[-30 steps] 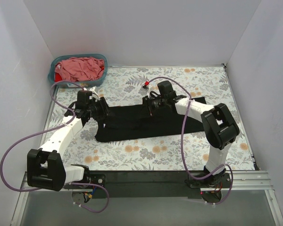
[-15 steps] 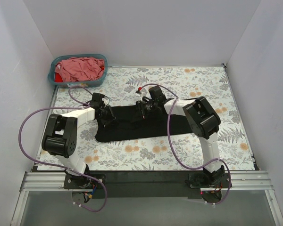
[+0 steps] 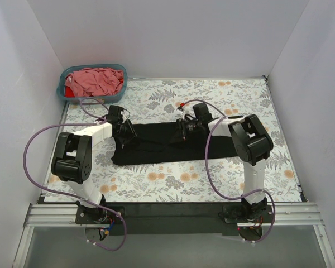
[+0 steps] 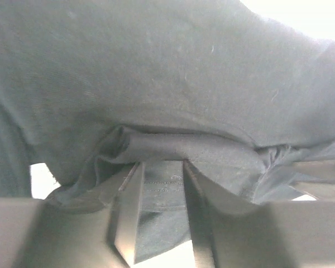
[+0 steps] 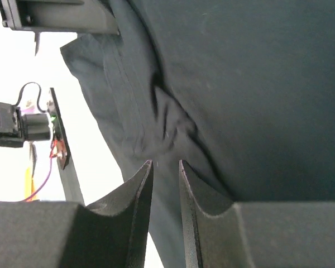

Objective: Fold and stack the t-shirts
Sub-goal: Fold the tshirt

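The black t-shirt (image 3: 156, 149) lies as a long, bunched band across the middle of the table. My left gripper (image 3: 126, 133) is low at its left end and partly open over a hemmed edge of the black cloth (image 4: 156, 72), which shows in the gap between the fingers (image 4: 163, 164). My right gripper (image 3: 184, 127) is low on the upper middle of the shirt and slightly open over a wrinkled fold of it (image 5: 257, 84). A dusty pink shirt (image 3: 97, 80) and a red one (image 3: 70, 89) lie crumpled in the basket.
The teal plastic basket (image 3: 62, 91) stands in the far left corner. The table has a floral cloth (image 3: 173, 184) and white walls on three sides. Purple cables loop off both arms, one over the table's left side (image 3: 30, 145).
Both arms have dropped low over the table from a raised pose. My right gripper has then shifted a little to the right, and the shirt's band has been drawn straighter.
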You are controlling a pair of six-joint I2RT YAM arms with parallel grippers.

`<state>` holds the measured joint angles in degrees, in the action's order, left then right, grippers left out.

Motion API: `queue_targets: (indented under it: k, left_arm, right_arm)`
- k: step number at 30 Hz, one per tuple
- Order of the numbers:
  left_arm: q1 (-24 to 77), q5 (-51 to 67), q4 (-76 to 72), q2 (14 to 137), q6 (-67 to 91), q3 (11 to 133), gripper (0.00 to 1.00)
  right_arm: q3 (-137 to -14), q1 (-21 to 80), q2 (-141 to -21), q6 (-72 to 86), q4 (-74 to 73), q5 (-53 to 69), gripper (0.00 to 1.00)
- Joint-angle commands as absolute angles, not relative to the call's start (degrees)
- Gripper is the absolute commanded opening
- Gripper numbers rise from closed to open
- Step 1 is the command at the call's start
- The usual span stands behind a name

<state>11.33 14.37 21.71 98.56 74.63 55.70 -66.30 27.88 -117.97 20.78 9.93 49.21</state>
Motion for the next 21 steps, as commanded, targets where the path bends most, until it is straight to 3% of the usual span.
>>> queue_targets:
  k: [1, 3, 4, 6, 9, 14, 21]
  left_arm:
    - [10.46, 10.10, 25.22, 95.28, 72.77, 58.70, 0.35]
    - [10.55, 10.55, 28.38, 92.56, 72.77, 60.46, 0.37]
    - [10.55, 10.55, 29.35, 91.33, 72.86, 60.64, 0.39]
    - [10.81, 8.89, 31.90, 86.42, 73.65, 59.68, 0.41]
    - [10.99, 6.07, 34.89, 79.47, 75.49, 55.40, 0.44]
    - [10.99, 4.22, 37.09, 71.73, 78.04, 46.86, 0.45]
    - [10.90, 2.64, 31.56, 75.66, 79.54, 39.20, 0.43]
  right_arm:
    - [-64.52, 26.72, -109.19, 15.40, 6.25, 45.10, 0.32]
    - [-63.46, 26.37, -106.45, 13.19, 1.43, 40.01, 0.33]
    - [-63.37, 26.37, -105.22, 12.31, 0.10, 37.47, 0.42]
    - [-63.28, 26.28, -101.70, 8.97, -8.15, 28.42, 0.50]
    - [-62.15, 26.28, -98.09, 7.12, -15.09, 16.11, 0.54]
    - [-58.28, 26.19, -94.31, 8.00, -18.72, 4.32, 0.56]
    - [-55.90, 26.19, -95.89, 8.53, -24.07, 0.27, 0.58]
